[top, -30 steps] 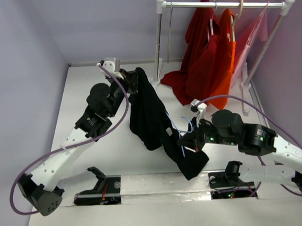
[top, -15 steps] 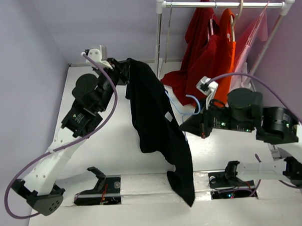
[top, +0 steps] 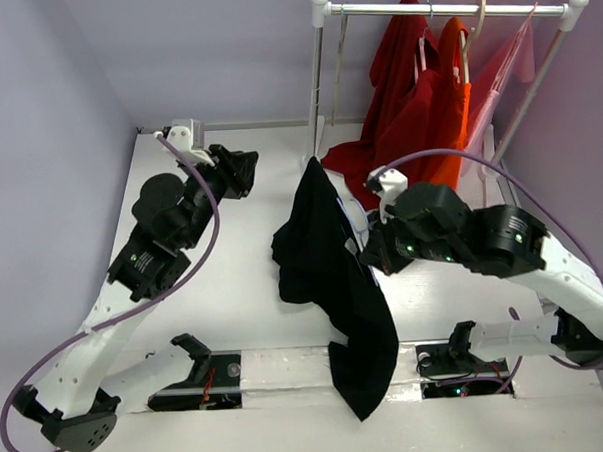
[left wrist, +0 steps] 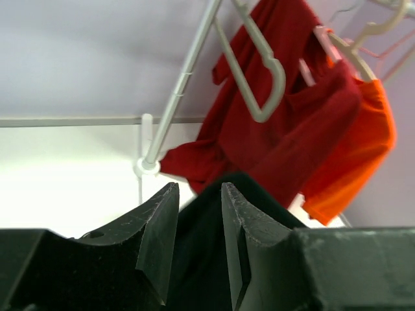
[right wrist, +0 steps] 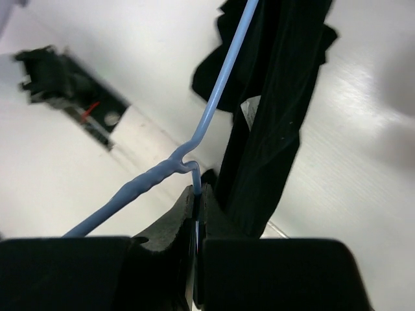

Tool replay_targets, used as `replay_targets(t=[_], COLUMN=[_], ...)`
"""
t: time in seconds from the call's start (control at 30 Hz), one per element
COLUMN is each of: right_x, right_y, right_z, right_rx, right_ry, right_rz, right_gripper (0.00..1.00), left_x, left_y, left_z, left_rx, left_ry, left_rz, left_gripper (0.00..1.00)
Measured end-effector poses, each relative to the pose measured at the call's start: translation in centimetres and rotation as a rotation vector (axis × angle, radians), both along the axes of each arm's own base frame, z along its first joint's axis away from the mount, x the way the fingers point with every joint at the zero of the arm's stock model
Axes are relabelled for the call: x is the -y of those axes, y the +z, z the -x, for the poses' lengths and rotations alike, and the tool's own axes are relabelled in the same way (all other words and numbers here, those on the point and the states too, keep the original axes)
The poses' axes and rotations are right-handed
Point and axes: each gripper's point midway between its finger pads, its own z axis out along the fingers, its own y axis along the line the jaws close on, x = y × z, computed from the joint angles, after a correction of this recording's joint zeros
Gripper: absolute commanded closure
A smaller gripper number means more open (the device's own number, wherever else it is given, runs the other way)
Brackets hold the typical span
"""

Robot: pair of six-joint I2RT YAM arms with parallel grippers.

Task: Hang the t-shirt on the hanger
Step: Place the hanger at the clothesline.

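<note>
T-shirt of plain black soft fabric hangs in mid-air over the middle of the white table, between the two arms. Its top is bunched into a peak and its long tail drops toward the near edge. It hangs that way because its weight seems to sit on the hanger and nothing else props it up.

Behind it stands one white tube clothes rack at the far right of the table. It carries dark red garments, one orange garment and one pink garment. The red folds overlap, so I cannot count them. Also on the rail are one empty thick beige-grey hanger and one tan wooden-looking hanger.

Two arms are at work. The right gripper is tucked against the shirt's right side. Its jaws are pressed together and pinch the single thin light-blue wire hanger just below the twisted neck, which keeps the frame upright. The wire runs up beside the black cloth and passes in front of it. Whether both shoulders are seated on the hanger cannot be told.

The left gripper sits apart from the shirt on the left. Its jaws are spread a little with nothing between them, and the black cloth shows only beyond the gap. My guess is that the shirt needs no second hold now.
</note>
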Motion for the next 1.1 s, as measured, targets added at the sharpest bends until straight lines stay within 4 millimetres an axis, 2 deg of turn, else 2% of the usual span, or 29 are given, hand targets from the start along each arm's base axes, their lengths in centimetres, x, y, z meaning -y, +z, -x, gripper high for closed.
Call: replay_targets(t=[0.17, 0.3, 0.43, 0.47, 0.57, 0.7, 0.73, 0.9, 1.1], right_x=[0.1, 1.3, 3.0, 3.4, 4.0, 3.5, 3.2, 3.0, 5.1], right_y=[-0.8, -0.9, -0.5, -0.4, 0.1, 1.3, 1.8, 4.3, 5.8], right_z=[-4.1, -8.0, -12.0, -13.1, -16.1, -19.3, -20.2, -24.2, -28.0], right_rx=[0.020, 0.032, 0.034, 0.035, 0.043, 0.061, 0.069, 0.123, 0.158], right_ry=[-0.120, -0.227, -0.328, -0.352, -0.409, -0.437, -0.442, -0.484, -0.552], right_rz=[0.095, 0.133, 0.149, 0.150, 0.150, 0.131, 0.119, 0.064, 0.009], right_gripper=[1.00, 1.00, 1.00, 1.00, 1.00, 1.00, 1.00, 1.00, 1.00], left_x=[-1.2, -2.7, -3.9, -4.1, -4.4, -4.5, -4.5, -5.0, -5.8], left_y=[1.7, 3.2, 3.2, 3.2, 2.0, -1.6, -2.4, -4.0, -5.7], left_z=[2.7, 5.2, 7.0, 7.4, 8.1, 8.6, 8.8, 10.5, 11.6], left_rx=[0.040, 0.086, 0.107, 0.113, 0.108, 0.054, 0.041, 0.042, 0.066], left_ry=[-0.036, -0.053, -0.061, -0.063, -0.073, -0.088, -0.097, -0.133, -0.133], left_rz=[0.041, 0.075, 0.082, 0.083, 0.063, 0.017, 0.005, -0.006, -0.001], left_gripper=[0.68, 0.66, 0.56, 0.50, 0.32, 0.13, 0.04, 0.01, 0.01])
